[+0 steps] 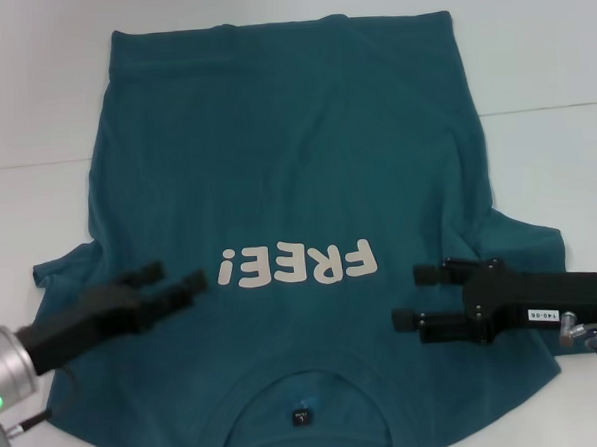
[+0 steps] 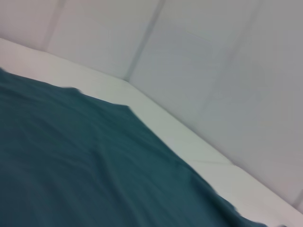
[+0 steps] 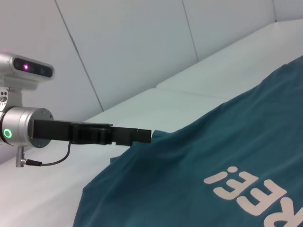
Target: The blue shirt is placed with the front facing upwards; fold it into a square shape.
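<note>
Nearest the robot lies the collar of the blue shirt (image 1: 275, 165), with its small black neck label (image 1: 303, 418) just inside the neckline. From there the dark teal cloth spreads flat and face up across the white table (image 1: 32, 97), the hem at the far side and the collar at the near edge. Off-white "FREE!" lettering (image 1: 298, 265) runs across the chest, upside down as seen from the head. One short sleeve pokes out on the left and another on the right, each lying on the table top. Soft wrinkles run down the right half of the body.

Over the left shoulder area of the shirt hangs the left gripper (image 1: 177, 277), its black fingers parted by a moderate gap and pointing toward the lettering from the left; the tips do not touch the cloth. It holds nothing. Over the right shoulder area, near the right sleeve, is the right gripper (image 1: 413, 298), its two black fingers spread wide and pointing left, also holding nothing.

From the right wrist, the left gripper (image 3: 137, 135) is seen side-on above the sleeve edge, with pale wall panels (image 3: 142, 47) behind the table
</note>
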